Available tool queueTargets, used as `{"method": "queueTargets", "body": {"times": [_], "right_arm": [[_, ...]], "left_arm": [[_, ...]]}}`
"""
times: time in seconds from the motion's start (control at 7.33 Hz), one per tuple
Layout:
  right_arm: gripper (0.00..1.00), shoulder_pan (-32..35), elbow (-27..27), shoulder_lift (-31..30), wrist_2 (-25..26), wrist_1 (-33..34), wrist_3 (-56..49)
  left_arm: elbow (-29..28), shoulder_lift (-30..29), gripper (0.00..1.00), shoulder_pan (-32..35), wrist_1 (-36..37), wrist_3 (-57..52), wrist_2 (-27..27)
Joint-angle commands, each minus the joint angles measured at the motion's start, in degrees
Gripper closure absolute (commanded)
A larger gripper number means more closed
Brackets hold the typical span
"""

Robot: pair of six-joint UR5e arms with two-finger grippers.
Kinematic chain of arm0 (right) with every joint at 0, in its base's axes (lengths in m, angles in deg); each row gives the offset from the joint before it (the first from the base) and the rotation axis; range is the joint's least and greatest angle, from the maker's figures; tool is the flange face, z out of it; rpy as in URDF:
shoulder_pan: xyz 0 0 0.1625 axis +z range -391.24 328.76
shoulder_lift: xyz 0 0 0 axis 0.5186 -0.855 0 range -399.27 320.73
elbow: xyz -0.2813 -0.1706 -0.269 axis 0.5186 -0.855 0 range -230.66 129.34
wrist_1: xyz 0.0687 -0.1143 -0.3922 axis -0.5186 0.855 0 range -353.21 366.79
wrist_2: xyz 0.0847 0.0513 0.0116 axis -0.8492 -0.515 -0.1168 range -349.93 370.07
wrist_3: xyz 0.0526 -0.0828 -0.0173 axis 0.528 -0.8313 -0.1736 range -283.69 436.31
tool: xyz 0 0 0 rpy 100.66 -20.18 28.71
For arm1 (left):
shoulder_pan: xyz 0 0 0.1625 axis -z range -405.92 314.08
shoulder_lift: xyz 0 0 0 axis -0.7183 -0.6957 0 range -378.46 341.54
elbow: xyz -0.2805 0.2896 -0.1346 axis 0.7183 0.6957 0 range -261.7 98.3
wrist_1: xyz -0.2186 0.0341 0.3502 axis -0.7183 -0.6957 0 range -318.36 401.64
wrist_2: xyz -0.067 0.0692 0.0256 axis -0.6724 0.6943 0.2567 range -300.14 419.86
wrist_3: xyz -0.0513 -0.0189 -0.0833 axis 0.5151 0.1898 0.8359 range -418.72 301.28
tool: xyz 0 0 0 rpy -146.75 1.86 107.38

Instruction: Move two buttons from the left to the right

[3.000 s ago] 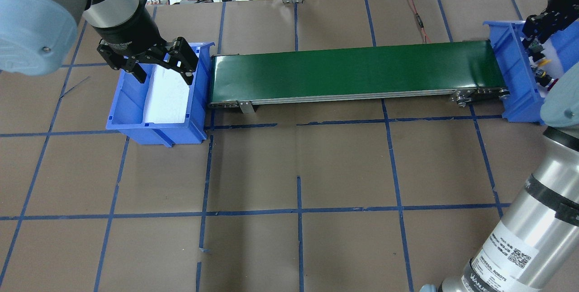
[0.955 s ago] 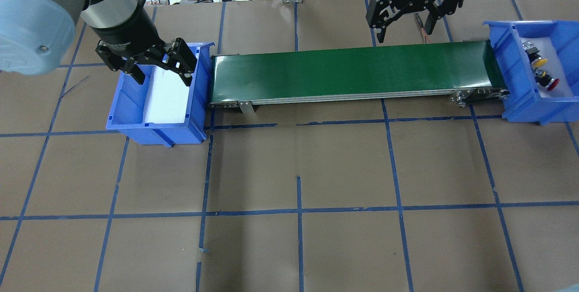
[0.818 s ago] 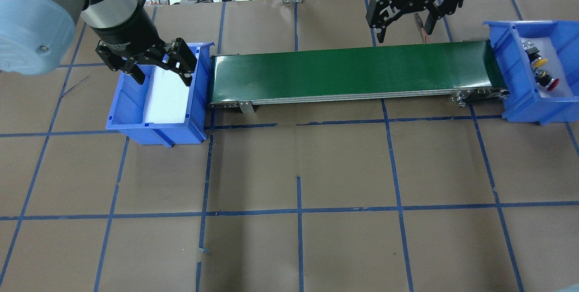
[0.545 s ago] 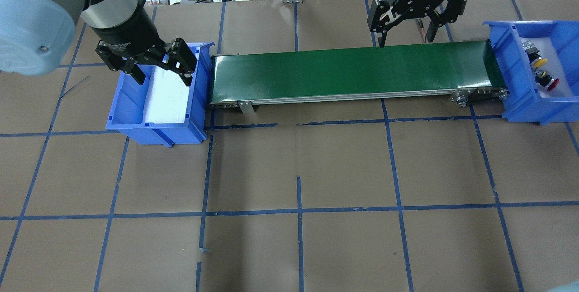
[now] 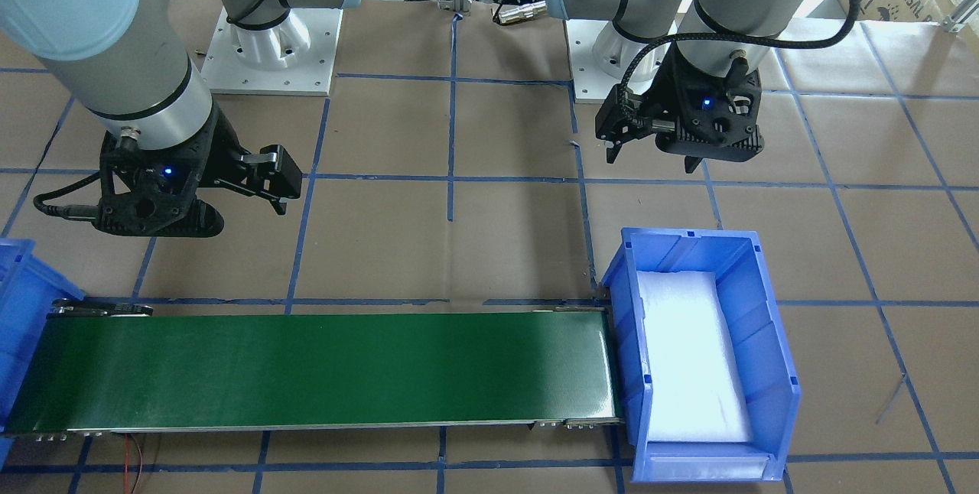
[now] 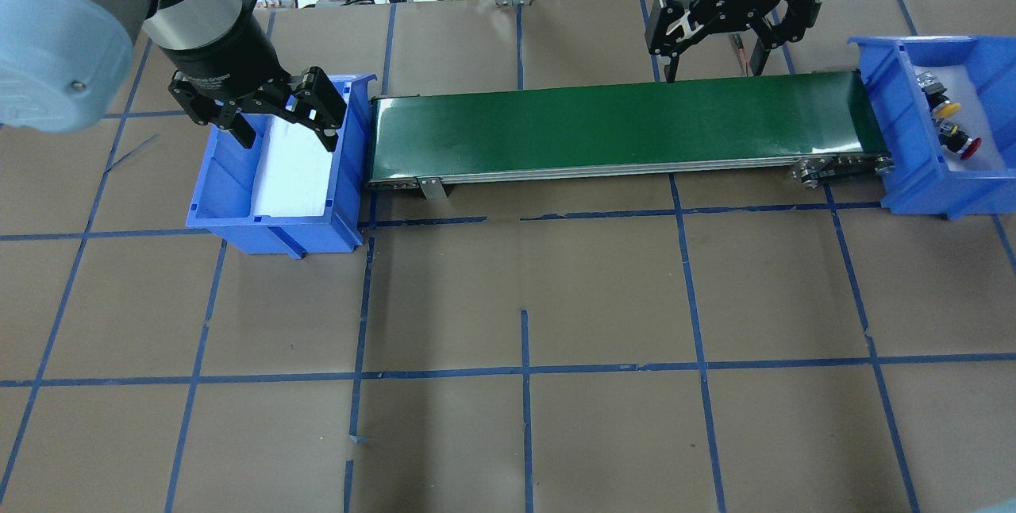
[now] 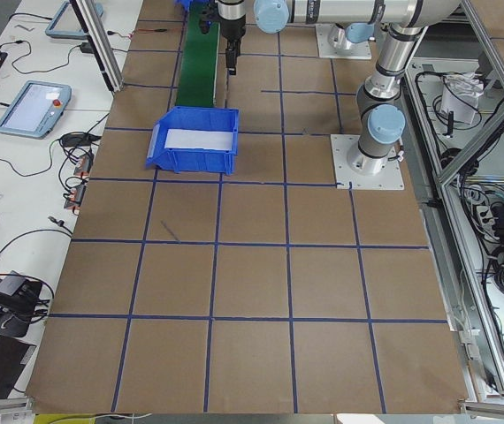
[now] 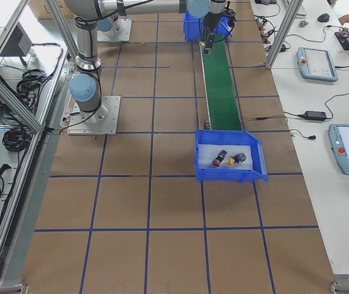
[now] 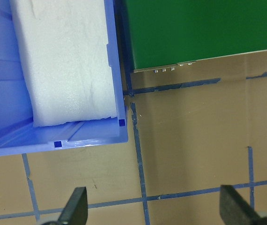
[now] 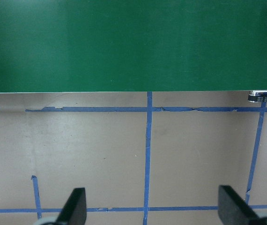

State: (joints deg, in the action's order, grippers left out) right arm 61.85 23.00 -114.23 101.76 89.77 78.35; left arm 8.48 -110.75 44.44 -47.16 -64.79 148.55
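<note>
**Ana:** Where are the buttons?

**Me:** Both lie in the right bin [image 6: 913,171], at the right end of the belt [image 6: 619,128]. The yellow button [image 6: 946,109] is toward the far side and the red button [image 6: 968,149] is just beside it on the near side. Each is tipped on its side on white padding. I judge the carrying done.

**Ana:** And the left bin?

**Me:** The left bin [image 6: 230,179] shows me only its white foam [image 6: 294,171]. I take the foam for a cushion, so parts land softly.

**Ana:** Your claws?

**Me:** The left claw [image 6: 287,136] hangs by the near right corner of the left bin, spread wide, with nothing in it. The right claw [image 6: 713,72] hangs off the belt's near edge, toward its right end. It is also wide and grips nothing. Its wrist camera looks down on green belt and brown desk [image 6: 524,298].

**Ana:** Why there?

**Me:** My guess is that it keeps the claw away from the right bin, where it could nudge the buttons. Each bin sits right against an end of the belt, I think so that a part riding the belt drops into the bin and not onto the desk.
</note>
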Motion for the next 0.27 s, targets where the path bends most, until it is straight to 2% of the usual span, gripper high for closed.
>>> {"method": "queueTargets", "body": {"times": [0.0, 0.14], "right_arm": [[0.00, -0.01, 0.08, -0.01, 0.07, -0.02, -0.02], [0.00, -0.01, 0.26, -0.01, 0.07, -0.02, -0.02]], "left_arm": [[0.00, -0.09, 0.00, -0.01, 0.20, 0.00, 0.00], [0.00, -0.09, 0.00, -0.01, 0.11, 0.00, 0.00]]}}
